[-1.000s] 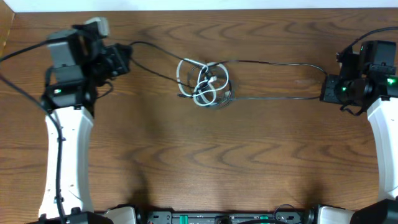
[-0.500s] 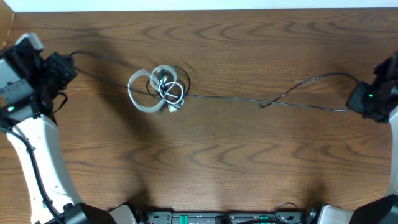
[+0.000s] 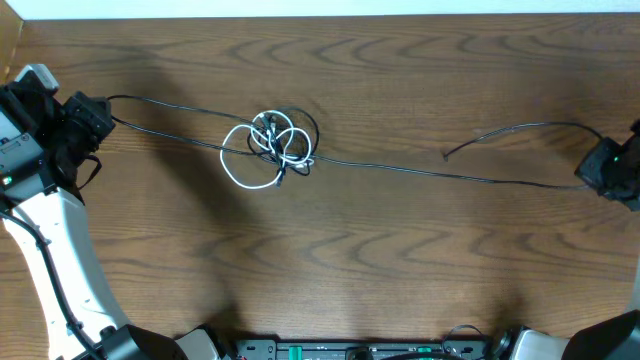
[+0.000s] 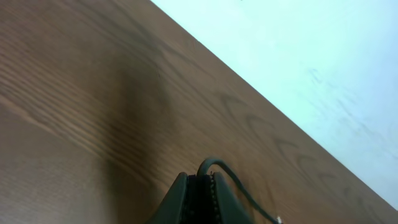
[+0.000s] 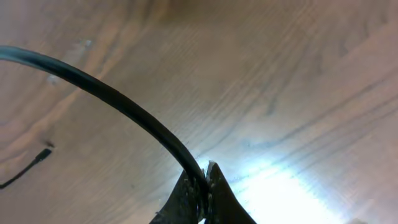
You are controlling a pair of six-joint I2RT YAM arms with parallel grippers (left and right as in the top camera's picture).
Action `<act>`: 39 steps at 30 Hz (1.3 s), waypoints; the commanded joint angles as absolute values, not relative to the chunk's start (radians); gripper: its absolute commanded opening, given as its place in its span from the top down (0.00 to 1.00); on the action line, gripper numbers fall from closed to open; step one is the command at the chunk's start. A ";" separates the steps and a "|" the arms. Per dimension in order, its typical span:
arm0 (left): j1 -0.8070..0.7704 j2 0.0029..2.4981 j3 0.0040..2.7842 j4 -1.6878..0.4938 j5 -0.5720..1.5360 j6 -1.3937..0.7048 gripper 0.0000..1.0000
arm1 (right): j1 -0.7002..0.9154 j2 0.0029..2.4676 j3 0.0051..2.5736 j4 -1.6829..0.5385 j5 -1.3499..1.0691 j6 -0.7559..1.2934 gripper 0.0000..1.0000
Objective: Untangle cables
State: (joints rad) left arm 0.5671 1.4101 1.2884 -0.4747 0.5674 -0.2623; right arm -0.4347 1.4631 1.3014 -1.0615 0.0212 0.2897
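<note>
The black cable [image 3: 400, 170] runs stretched above the table from my left gripper [image 3: 103, 118] to my right gripper [image 3: 590, 172]. Left of centre it is knotted with the white cable [image 3: 225, 160], which hangs in loose loops around the tangle [image 3: 275, 148]. Both grippers are shut on the black cable. In the left wrist view the black cable [image 4: 219, 167] curls out from between the shut jaws of the left gripper [image 4: 201, 182]. In the right wrist view the black cable [image 5: 112, 94] rises from the right gripper [image 5: 204, 177]. A free black end [image 3: 447, 155] lies on the wood.
The brown wooden table [image 3: 330, 270] spans the whole view, with its pale far edge [image 3: 320, 8] at the top. The left arm's white link [image 3: 60, 250] stands along the left side. A dark equipment rail [image 3: 350, 350] sits at the near edge.
Both grippers have moved outward, away from each other, drawing the black cable straighter. The tangle moved left above the table and its loops have loosened and spread.
</note>
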 commanded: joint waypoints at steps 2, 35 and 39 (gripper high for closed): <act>0.564 1.404 1.294 -0.471 0.698 -0.263 0.92 | -0.408 1.453 1.313 -1.018 -0.108 0.176 0.99; -0.125 1.404 1.293 0.086 1.002 -0.627 0.92 | -0.272 1.453 1.313 -0.915 -0.220 0.015 0.45; -0.125 1.404 1.293 0.089 1.002 -0.635 0.92 | -0.215 1.453 1.312 -0.915 -0.379 -0.095 0.44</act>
